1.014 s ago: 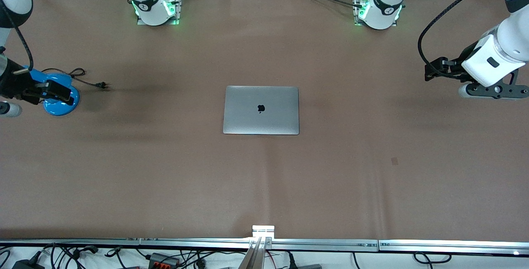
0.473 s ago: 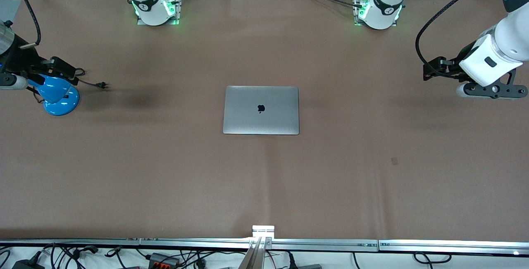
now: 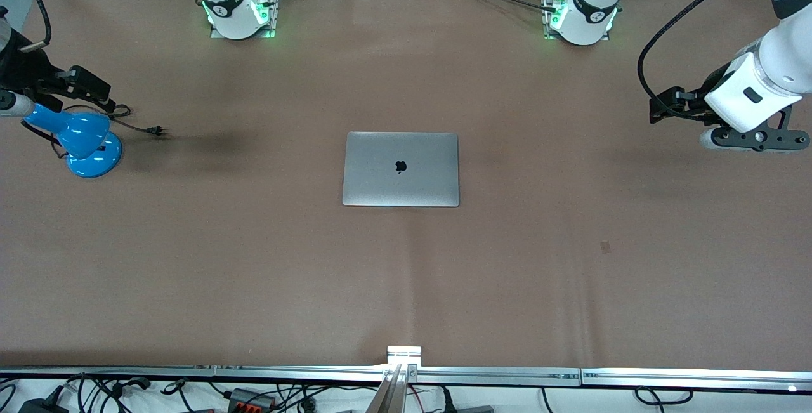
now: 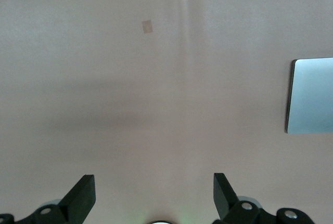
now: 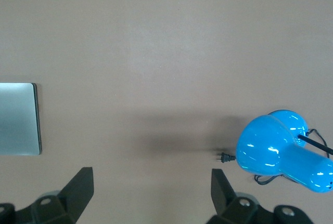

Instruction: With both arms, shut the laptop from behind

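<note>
The laptop (image 3: 401, 169) lies flat and closed in the middle of the table, its silver-grey lid with the dark apple logo facing up. My left gripper (image 3: 660, 108) is open and empty, up in the air over bare table toward the left arm's end. The left wrist view shows its fingers wide apart (image 4: 154, 193) and one edge of the laptop (image 4: 312, 95). My right gripper (image 3: 92, 88) is open and empty, over the table's right-arm end just above a blue lamp. The right wrist view shows its fingers apart (image 5: 152, 187) and a corner of the laptop (image 5: 18, 118).
A blue desk lamp (image 3: 85, 140) stands at the right arm's end, its black cord and plug (image 3: 155, 130) trailing toward the laptop; it also shows in the right wrist view (image 5: 281, 154). A small dark patch (image 3: 606, 247) marks the brown table cover.
My right gripper has risen and drawn back from over the blue lamp's base, uncovering the lamp head. My left gripper has barely shifted. The laptop has not moved.
</note>
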`<state>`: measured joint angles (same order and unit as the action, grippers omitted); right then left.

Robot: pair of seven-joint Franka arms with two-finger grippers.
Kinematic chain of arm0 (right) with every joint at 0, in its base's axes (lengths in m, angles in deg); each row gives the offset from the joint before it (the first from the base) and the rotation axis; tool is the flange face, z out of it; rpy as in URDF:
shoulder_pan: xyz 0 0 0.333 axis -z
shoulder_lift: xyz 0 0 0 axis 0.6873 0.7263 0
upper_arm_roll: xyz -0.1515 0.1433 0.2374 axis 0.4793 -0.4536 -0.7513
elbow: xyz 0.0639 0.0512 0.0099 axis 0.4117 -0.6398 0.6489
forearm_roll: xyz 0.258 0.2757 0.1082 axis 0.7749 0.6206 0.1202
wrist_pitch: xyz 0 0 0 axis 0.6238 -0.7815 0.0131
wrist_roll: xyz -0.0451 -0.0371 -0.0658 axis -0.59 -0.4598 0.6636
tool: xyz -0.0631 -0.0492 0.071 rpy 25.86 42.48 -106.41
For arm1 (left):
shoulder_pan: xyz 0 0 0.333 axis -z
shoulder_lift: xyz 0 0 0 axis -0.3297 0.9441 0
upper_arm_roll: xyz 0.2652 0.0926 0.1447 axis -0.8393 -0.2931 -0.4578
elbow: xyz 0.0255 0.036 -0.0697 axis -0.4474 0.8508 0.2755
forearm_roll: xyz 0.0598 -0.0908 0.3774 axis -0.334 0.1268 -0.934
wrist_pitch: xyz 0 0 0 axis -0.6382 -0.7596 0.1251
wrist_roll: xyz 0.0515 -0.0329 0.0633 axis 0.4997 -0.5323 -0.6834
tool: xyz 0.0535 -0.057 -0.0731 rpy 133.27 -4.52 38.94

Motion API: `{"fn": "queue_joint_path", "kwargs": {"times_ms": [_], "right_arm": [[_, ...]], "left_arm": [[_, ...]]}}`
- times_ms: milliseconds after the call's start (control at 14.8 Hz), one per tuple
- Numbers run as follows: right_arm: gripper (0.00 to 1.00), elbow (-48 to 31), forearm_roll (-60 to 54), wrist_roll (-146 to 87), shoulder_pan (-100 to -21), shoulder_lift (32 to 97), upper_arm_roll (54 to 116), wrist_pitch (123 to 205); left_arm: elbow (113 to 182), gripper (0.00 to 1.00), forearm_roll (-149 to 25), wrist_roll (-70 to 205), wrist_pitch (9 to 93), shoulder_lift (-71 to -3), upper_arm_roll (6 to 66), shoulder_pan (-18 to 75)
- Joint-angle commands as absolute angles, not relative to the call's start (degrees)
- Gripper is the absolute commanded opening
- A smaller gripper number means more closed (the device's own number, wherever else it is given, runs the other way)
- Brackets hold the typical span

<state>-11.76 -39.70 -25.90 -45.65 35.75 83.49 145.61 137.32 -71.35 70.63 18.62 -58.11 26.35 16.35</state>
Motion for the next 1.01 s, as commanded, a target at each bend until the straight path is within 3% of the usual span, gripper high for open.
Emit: {"fn": "queue_joint_path", "kwargs": {"times_ms": [0, 946], "right_arm": [[1.00, -12.94, -39.89, -26.92, -44.56, 34.70, 82.60, 145.70], [1.00, -13.29, -40.59, -26.83, -44.74, 34.79, 82.43, 145.78]], "left_arm": [[137.17, 1.00, -72.09, 70.07, 17.67, -58.71, 26.75, 16.08], [137.17, 1.00, -72.09, 70.07, 17.67, -58.62, 26.75, 16.08]]}}
